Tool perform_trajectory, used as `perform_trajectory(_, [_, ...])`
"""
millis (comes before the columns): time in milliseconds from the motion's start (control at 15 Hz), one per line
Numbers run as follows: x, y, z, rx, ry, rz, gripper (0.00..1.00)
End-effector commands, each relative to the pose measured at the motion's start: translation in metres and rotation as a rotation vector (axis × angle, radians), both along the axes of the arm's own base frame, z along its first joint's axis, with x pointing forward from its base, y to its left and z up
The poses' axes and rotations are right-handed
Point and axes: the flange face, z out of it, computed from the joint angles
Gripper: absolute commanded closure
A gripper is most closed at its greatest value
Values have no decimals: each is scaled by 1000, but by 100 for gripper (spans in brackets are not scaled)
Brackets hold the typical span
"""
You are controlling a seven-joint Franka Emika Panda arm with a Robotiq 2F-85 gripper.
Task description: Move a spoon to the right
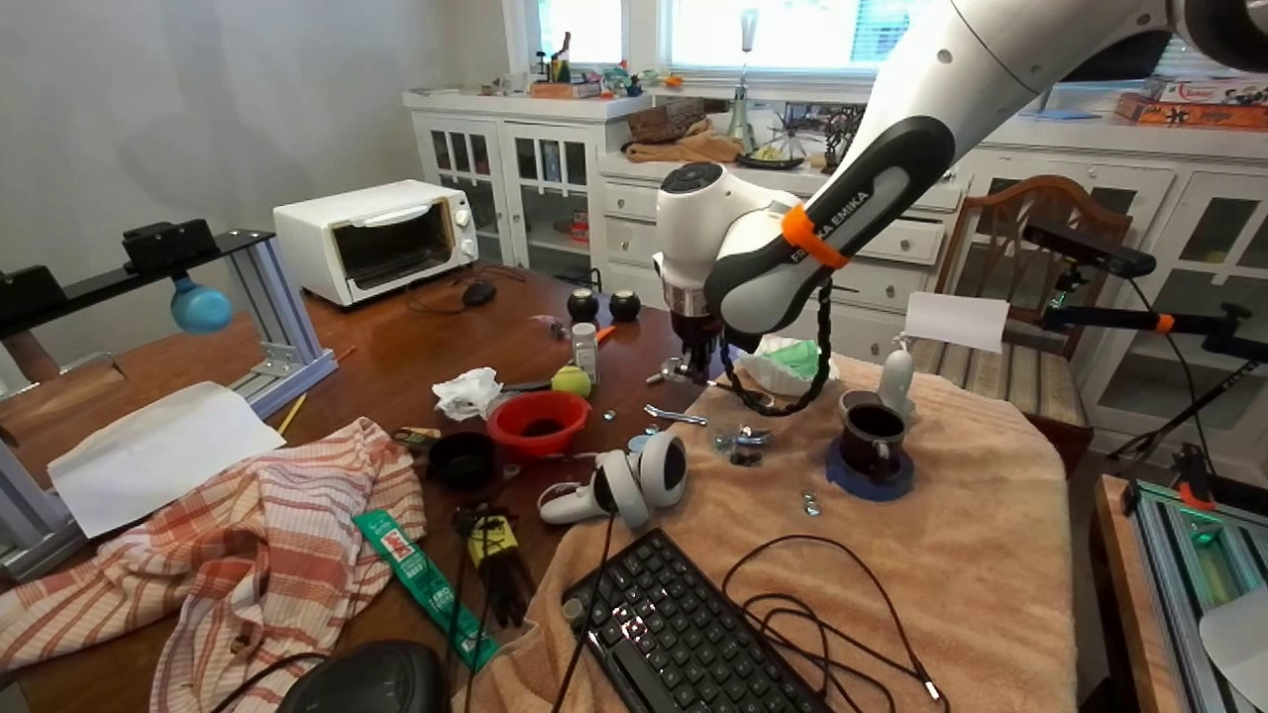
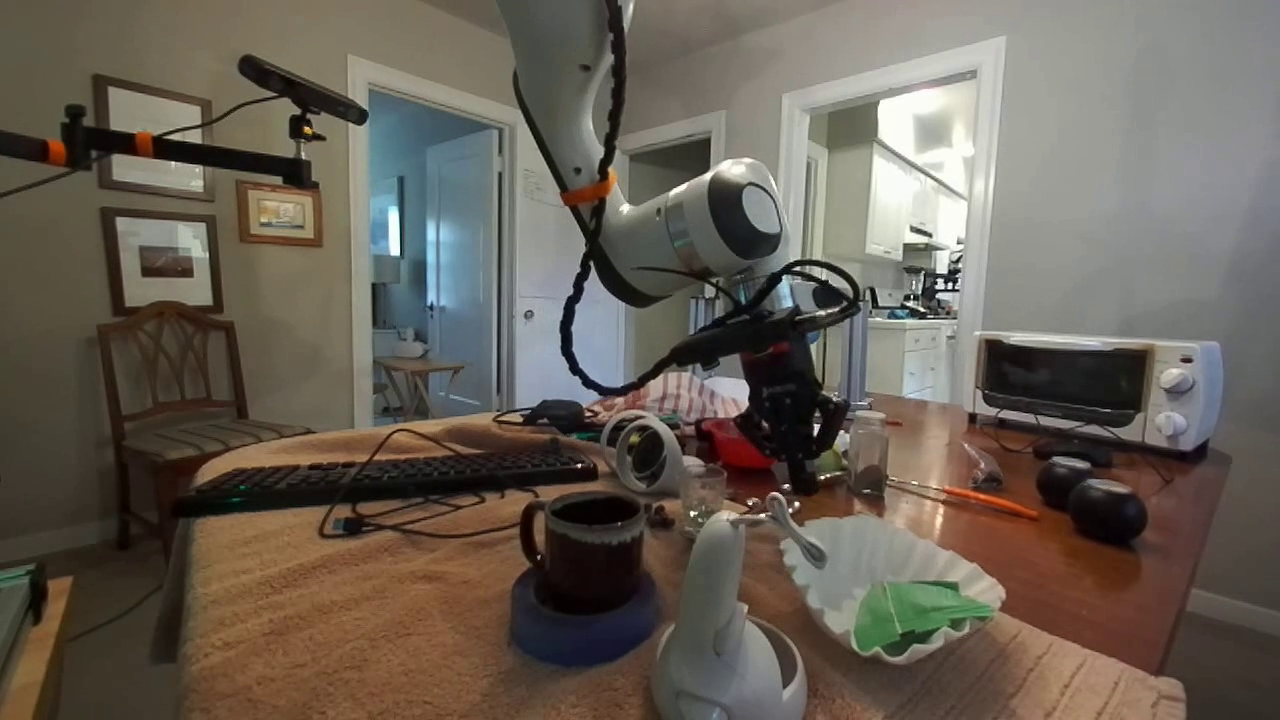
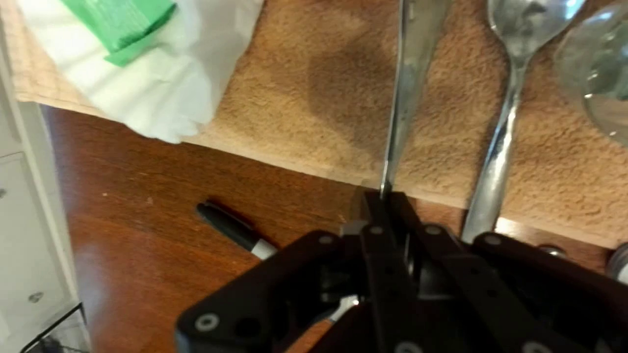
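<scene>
The pincer (image 3: 385, 196) pinched the spoon (image 3: 406, 93), whose handle reached over the towel (image 3: 294, 103). Near it, a second spoon (image 3: 495, 166) lay across the towel's edge above the counter (image 3: 162, 196).

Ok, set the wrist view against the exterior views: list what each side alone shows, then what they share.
Wrist view only: a clear look at the gripper pinching a slim metal utensil; also a dark marker I cannot make out elsewhere.
Exterior views only, in both: the black keyboard, dark mug and white toaster oven.
All three share the gripper, the white fluted dish, the green wrapper in it and the tan towel.
</scene>
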Motion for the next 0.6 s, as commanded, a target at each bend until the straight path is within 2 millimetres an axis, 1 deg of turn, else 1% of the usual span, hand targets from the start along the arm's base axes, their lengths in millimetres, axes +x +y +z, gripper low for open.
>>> perform_trajectory(0, [0, 8, 1, -148, -60, 3, 98])
perform_trajectory(200, [1, 16, -5, -268, -88, 37, 98])
perform_trajectory(533, [-1, 32, -29, -397, -103, 106, 98])
